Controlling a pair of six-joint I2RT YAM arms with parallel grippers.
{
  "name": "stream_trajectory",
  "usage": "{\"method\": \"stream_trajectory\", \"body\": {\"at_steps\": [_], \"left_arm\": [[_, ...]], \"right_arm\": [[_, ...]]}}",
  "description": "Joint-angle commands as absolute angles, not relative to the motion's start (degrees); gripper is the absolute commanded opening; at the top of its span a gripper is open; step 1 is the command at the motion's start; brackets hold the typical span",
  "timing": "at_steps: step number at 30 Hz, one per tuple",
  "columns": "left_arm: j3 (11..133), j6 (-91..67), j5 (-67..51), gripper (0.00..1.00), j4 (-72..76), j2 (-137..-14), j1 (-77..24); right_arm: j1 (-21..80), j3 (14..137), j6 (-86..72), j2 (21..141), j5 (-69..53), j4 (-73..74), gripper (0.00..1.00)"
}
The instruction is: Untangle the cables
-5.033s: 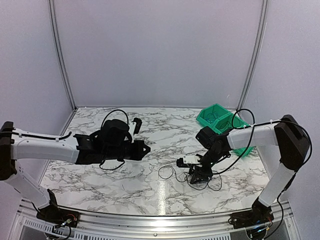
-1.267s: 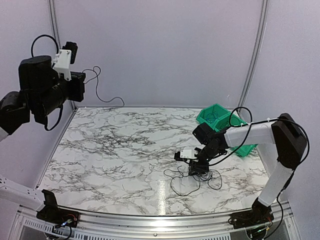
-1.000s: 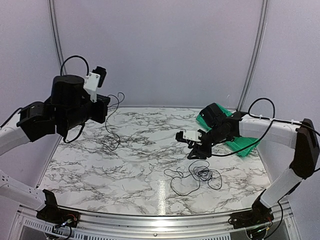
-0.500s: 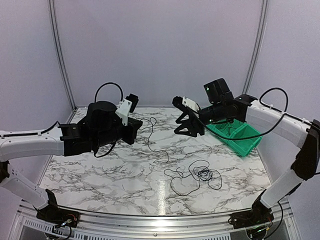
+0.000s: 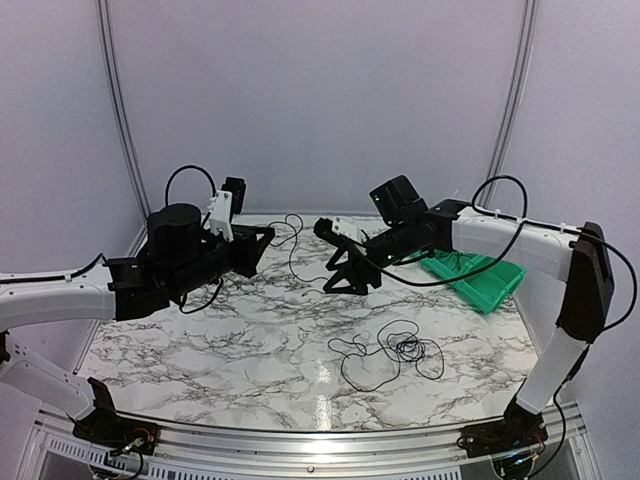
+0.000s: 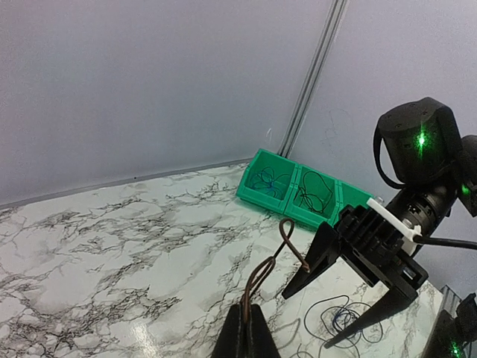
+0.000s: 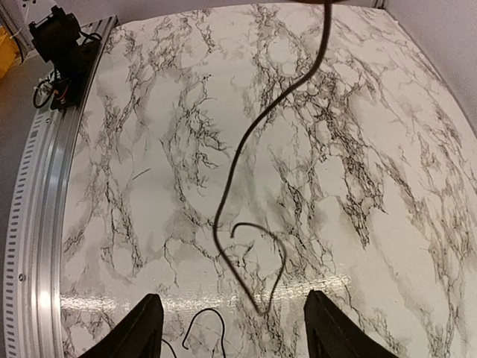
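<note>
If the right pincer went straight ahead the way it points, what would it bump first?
Probably the thin black cable dangling from the left pincer; its loose end hangs just ahead of the open right pincer. Past that comes the marble table. Depth is hard to judge.

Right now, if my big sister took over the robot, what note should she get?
Left jaws: shut on one thin cable, held up over the table.
Right jaws: open, empty, close to that hanging cable.
Tangle: on the table, toward the near right, mostly black loops.
Green bin: two compartments hold coils.
Done: one cable looks pulled free.
Left: bin it, then separate the rest.
</note>
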State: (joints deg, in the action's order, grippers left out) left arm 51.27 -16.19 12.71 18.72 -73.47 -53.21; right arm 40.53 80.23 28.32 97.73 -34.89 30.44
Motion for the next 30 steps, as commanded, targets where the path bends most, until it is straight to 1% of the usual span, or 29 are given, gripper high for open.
{"method": "stream_trajectory", "body": {"at_steps": [1,6,10,11,15,21,24,26,27,30], "left_arm": [[49.95,-19.31,11.36,0.00,21.60,-71.33,-52.39],[49.77,-20.28,9.54,0.00,21.62,-70.00,-51.89],[49.36,-20.48,9.41,0.00,21.69,-68.96,-51.69],[49.31,-20.48,9.33,0.00,21.71,-68.77,-51.68],[49.24,-20.81,9.25,0.00,21.79,-68.34,-51.36],[49.13,-21.69,8.31,0.00,21.80,-68.15,-50.82],[49.13,-21.89,7.86,0.00,21.79,-68.28,-50.63],[49.05,-21.91,7.87,0.00,21.80,-68.24,-50.47],[49.04,-21.94,7.87,0.00,21.80,-68.21,-50.45],[49.04,-22.14,7.74,0.00,21.80,-68.21,-50.21]], "right_arm": [[44.28,82.45,30.42,97.91,-30.79,28.70,0.66],[47.77,83.14,31.50,100.11,-26.65,28.13,0.67],[48.27,85.12,30.11,101.64,-26.60,27.31,0.53],[48.25,85.54,29.68,101.83,-26.48,26.90,0.52],[48.26,87.10,29.04,102.66,-26.73,26.85,0.55],[48.27,87.10,27.54,103.56,-23.07,25.34,0.56],[48.33,87.55,26.92,104.13,-19.95,25.10,0.52],[48.22,87.71,26.91,104.39,-17.65,25.08,0.46],[48.28,87.77,26.90,104.45,-16.82,25.17,0.45],[48.29,87.39,26.57,104.35,-15.36,24.74,0.45]]}}
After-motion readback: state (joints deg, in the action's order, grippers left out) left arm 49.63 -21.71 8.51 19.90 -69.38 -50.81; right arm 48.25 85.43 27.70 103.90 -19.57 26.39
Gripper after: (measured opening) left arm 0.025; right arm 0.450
